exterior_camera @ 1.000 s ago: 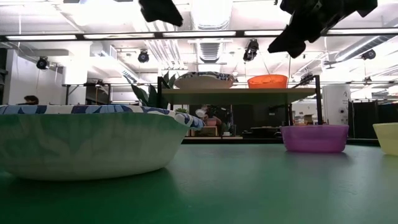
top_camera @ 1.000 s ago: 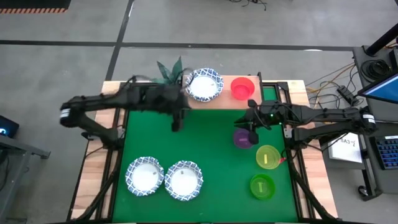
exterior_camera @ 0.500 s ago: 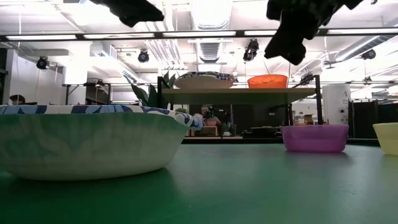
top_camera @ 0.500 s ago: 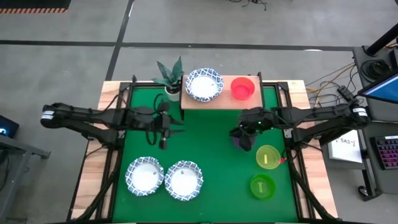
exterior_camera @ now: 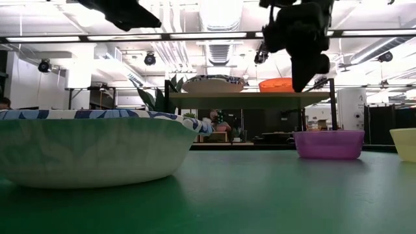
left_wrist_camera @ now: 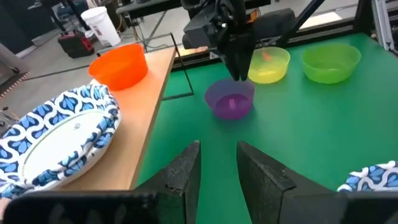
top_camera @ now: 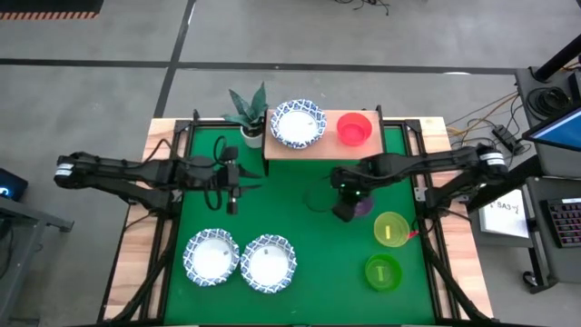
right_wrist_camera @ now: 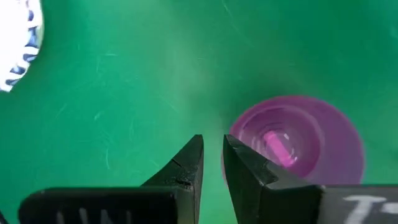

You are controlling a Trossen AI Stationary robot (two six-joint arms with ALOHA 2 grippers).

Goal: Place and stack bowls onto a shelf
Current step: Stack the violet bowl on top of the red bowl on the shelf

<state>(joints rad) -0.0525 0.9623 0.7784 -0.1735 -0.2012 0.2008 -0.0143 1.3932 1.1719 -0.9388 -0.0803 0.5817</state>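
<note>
While the left gripper [top_camera: 232, 202] has drawn back from the shelf [top_camera: 320, 145] to hang released over the worktop's left half, the right gripper [top_camera: 345, 212] has swung down over the purple bowl [top_camera: 362, 207] near the right edge. Its fingers stand slightly parted at the rim, grasping nothing, so that bowl looks next for the shelf, beside the red bowl [top_camera: 354, 128] and patterned bowl [top_camera: 298, 123].

Light wood shelf [left_wrist_camera: 146, 118], matt green mat [left_wrist_camera: 311, 124], seemingly translucent plastic purple bowl [left_wrist_camera: 230, 99]

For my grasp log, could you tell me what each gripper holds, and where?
Nothing: the left gripper and right gripper are both empty, the right above the purple bowl.
</note>
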